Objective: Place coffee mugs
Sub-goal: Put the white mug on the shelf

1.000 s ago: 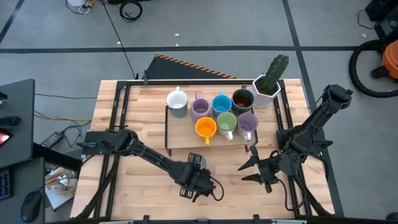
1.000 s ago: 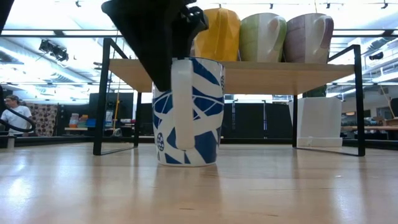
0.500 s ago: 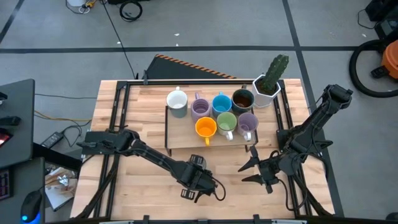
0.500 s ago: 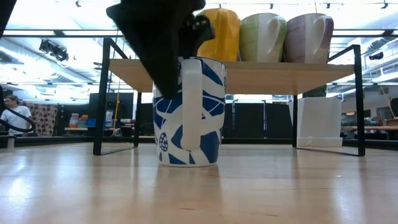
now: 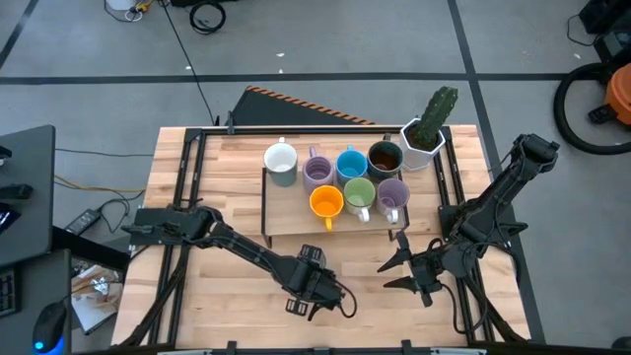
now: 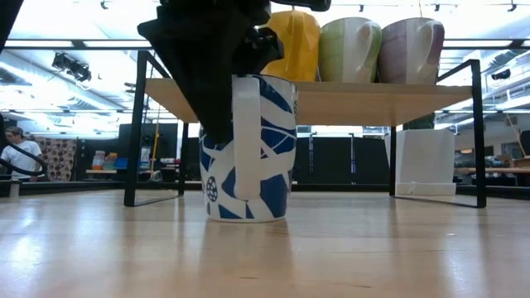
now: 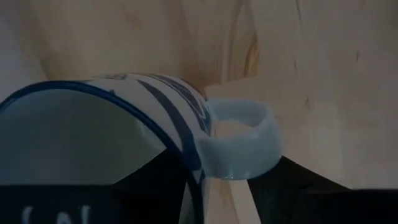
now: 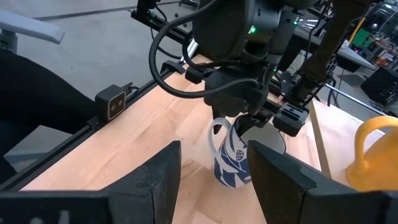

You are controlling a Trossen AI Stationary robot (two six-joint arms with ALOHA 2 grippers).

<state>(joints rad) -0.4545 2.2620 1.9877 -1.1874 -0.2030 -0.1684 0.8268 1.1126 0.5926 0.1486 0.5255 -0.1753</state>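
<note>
A blue-and-white patterned mug (image 6: 248, 149) stands upright on its base on the table's near middle. My left gripper (image 8: 249, 121) comes down on it from above and hides most of it in the high view (image 5: 314, 284). Several coffee mugs stand on a low wooden shelf (image 5: 296, 225): white (image 5: 281, 160), lavender (image 5: 317, 173), blue (image 5: 351, 166), dark brown (image 5: 385, 158), orange (image 5: 325, 202), green (image 5: 359, 194) and a second lavender (image 5: 392, 194). My right gripper (image 5: 386, 274) hangs open over the near right, its fingers pointing toward the patterned mug and holding nothing. My left gripper is still closing around the mug's wall at the rim, right beside the handle (image 7: 186, 155). One finger is inside the mug and one outside. The fingers come from above, pointing steeply down. The mug stays upright with its base (image 6: 247, 217) on the table.
A white faceted planter with a green cactus (image 5: 426, 133) stands at the far right beside the shelf. Black frame rails (image 5: 187, 197) run along the table's left and right sides. Bare wood lies at the near left (image 5: 217, 306). A person (image 6: 18, 153) stands in the room beyond the table.
The patterned mug has swivelled a little on its base under my left gripper. Its handle swung one way and then back, and the base stayed on the table. My right gripper has kept still.
</note>
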